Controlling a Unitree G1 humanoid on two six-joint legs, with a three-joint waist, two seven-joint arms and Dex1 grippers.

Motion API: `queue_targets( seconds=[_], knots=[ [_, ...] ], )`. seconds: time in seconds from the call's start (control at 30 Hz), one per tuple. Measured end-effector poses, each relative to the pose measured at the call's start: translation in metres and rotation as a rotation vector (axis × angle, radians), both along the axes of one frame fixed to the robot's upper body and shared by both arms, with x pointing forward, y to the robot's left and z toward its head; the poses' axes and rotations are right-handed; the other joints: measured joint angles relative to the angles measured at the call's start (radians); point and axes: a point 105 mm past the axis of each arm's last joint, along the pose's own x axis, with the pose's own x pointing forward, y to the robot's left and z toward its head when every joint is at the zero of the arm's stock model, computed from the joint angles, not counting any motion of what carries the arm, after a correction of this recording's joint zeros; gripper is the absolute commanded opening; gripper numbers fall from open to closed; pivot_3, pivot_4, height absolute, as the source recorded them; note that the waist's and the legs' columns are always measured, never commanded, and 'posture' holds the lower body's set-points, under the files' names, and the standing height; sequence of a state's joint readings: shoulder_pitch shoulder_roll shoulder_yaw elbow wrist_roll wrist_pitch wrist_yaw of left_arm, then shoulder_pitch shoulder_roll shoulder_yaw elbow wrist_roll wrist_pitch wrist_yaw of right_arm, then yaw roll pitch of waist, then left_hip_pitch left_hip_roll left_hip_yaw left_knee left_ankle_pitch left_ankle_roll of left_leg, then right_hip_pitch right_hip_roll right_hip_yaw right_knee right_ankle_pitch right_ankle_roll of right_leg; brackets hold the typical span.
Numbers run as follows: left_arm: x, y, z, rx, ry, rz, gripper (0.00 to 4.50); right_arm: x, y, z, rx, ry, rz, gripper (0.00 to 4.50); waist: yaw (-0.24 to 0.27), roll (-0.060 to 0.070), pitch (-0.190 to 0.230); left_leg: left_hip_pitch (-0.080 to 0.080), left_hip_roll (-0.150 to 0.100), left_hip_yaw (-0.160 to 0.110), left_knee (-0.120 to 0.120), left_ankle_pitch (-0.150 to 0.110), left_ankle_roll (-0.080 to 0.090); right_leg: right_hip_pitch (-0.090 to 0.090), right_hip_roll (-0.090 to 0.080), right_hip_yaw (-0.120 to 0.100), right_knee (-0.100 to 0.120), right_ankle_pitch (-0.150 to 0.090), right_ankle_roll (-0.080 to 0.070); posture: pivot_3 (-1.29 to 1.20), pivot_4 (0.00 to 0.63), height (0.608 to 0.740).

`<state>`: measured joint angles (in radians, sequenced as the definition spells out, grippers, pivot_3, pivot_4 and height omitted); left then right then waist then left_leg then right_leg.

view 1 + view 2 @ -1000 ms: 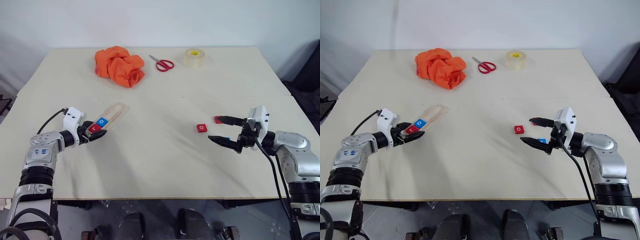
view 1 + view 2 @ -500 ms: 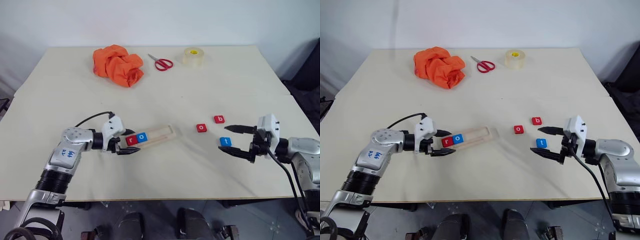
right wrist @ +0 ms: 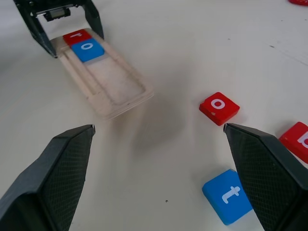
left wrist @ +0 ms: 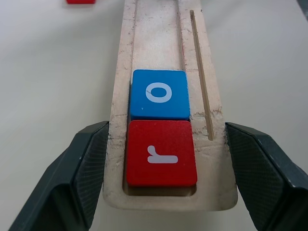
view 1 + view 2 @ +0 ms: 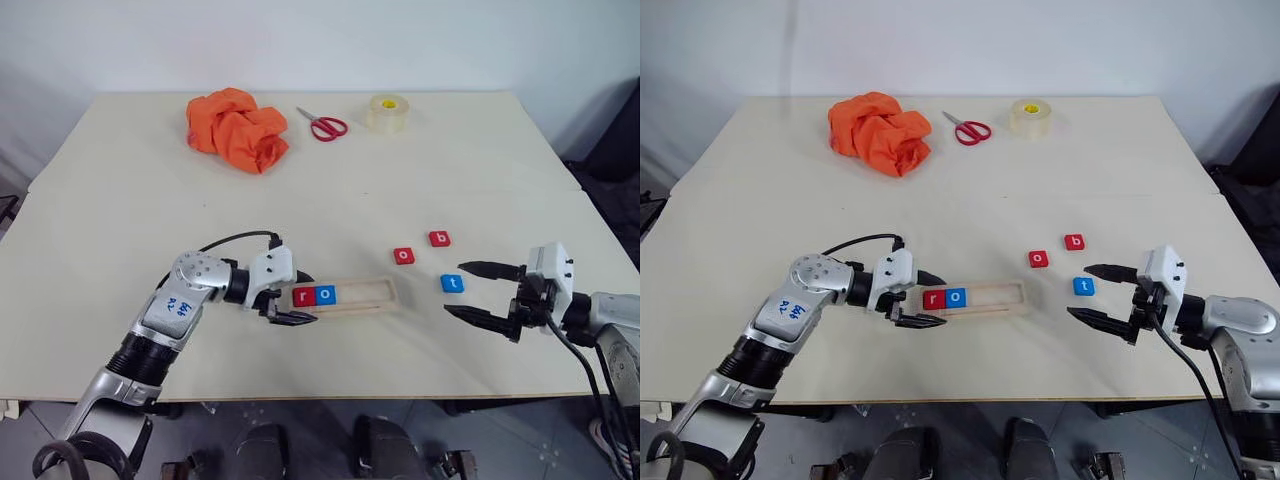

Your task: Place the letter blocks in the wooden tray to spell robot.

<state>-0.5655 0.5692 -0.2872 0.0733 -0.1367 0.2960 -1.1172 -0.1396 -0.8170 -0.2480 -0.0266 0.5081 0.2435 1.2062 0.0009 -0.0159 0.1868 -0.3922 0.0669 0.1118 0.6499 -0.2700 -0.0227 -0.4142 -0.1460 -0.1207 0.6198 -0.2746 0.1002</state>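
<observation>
At the far edge of the pale table [image 5: 470,150] lie a crumpled orange cloth [image 5: 237,130], a pair of red-handled scissors [image 5: 323,125] and a clear tape roll [image 5: 386,113], all well apart from the working area near the front edge. Nothing stands between the loose tiles and the tray; the tabletop between them is bare.

The wooden tray [image 5: 360,296] is held just above the table near the front edge, pale, narrow and shallow, with a long recess and a thin slot along one side. At its left end sit a red "r" block [image 5: 304,296] and, touching it, a blue "o" block [image 5: 326,295]; the rest of the recess holds nothing. To the right of the tray, a red "o" block [image 5: 403,256] and a red "b" block [image 5: 439,239] lie near each other, with a blue "t" block [image 5: 452,284] just nearer the front edge.

The left gripper [image 5: 296,300] straddles the tray's left end, its black fingers [image 4: 89,168] against the tray's two long sides; it pinches the wood. The right gripper [image 5: 482,292] hovers with its fingers spread wide, just right of the blue "t" block, holding nothing.

In the right wrist view the red "b" block is cut off at the edge.
</observation>
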Motion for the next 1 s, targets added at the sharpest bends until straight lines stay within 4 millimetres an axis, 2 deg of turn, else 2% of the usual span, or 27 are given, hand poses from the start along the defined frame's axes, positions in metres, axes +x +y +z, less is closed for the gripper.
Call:
queue_targets(
  seconds=[0.07, 0.1, 0.13, 0.5, 0.77, 0.9, 1.0],
  knots=[
    [-0.001, -0.001, -0.002, 0.008, 0.007, -0.009, 4.13, -0.001, 0.001, 0.001, 0.002, -0.004, -0.002, 4.5, -0.001, 0.0, 0.0, 0.0, 0.0, 0.0, 0.0, 0.0, 0.0, 0.0, 0.0, 0.0, 0.0, 0.0, 0.0, 0.0, 0.15, 0.74],
    [-0.002, -0.001, -0.002, 0.011, 0.007, -0.015, 4.39, -0.001, 0.001, 0.0, 0.004, -0.003, -0.005, 4.5, -0.001, -0.001, 0.0, 0.0, 0.0, 0.0, 0.0, 0.0, 0.0, 0.0, 0.0, 0.0, 0.0, 0.0, 0.0, 0.0, 0.15, 0.74],
    [-0.002, -0.001, -0.002, 0.011, 0.004, -0.021, 4.45, -0.001, 0.0, 0.0, 0.005, -0.002, -0.009, 4.5, -0.001, -0.001, 0.001, 0.0, 0.0, 0.0, 0.0, 0.0, 0.0, 0.0, 0.0, 0.0, 0.0, 0.0, 0.0, 0.0, 0.15, 0.74],
    [-0.007, 0.001, -0.003, -0.032, 0.011, -0.024, 4.45, -0.002, 0.001, 0.0, 0.023, -0.003, -0.042, 4.5, -0.001, -0.001, 0.001, 0.0, 0.0, 0.0, 0.0, -0.001, 0.002, 0.0, 0.0, 0.0, 0.0, 0.0, 0.0, 0.0, 0.15, 0.74],
    [-0.007, 0.029, 0.044, -0.273, -0.167, -0.034, 4.45, 0.008, 0.002, 0.012, 0.122, -0.019, -0.203, 4.5, -0.001, -0.002, 0.001, 0.0, 0.001, 0.0, 0.0, -0.001, 0.002, 0.0, 0.0, 0.0, 0.0, 0.0, 0.0, 0.0, 0.15, 0.74],
    [-0.009, 0.039, 0.044, -0.317, -0.166, -0.04, 4.45, 0.018, 0.007, 0.02, 0.128, -0.065, -0.3, 4.5, -0.001, -0.002, 0.001, 0.0, 0.001, 0.0, 0.0, -0.001, 0.002, 0.0, 0.0, 0.0, 0.0, 0.0, 0.0, 0.0, 0.15, 0.74],
    [-0.009, 0.051, 0.046, -0.37, -0.193, -0.032, 4.45, 0.023, 0.006, 0.015, 0.087, -0.043, -0.376, 4.5, -0.001, -0.002, 0.001, -0.001, 0.001, 0.0, 0.0, -0.002, 0.002, 0.0, 0.0, 0.0, -0.001, 0.0, 0.0, 0.0, 0.15, 0.74]
  ],
)
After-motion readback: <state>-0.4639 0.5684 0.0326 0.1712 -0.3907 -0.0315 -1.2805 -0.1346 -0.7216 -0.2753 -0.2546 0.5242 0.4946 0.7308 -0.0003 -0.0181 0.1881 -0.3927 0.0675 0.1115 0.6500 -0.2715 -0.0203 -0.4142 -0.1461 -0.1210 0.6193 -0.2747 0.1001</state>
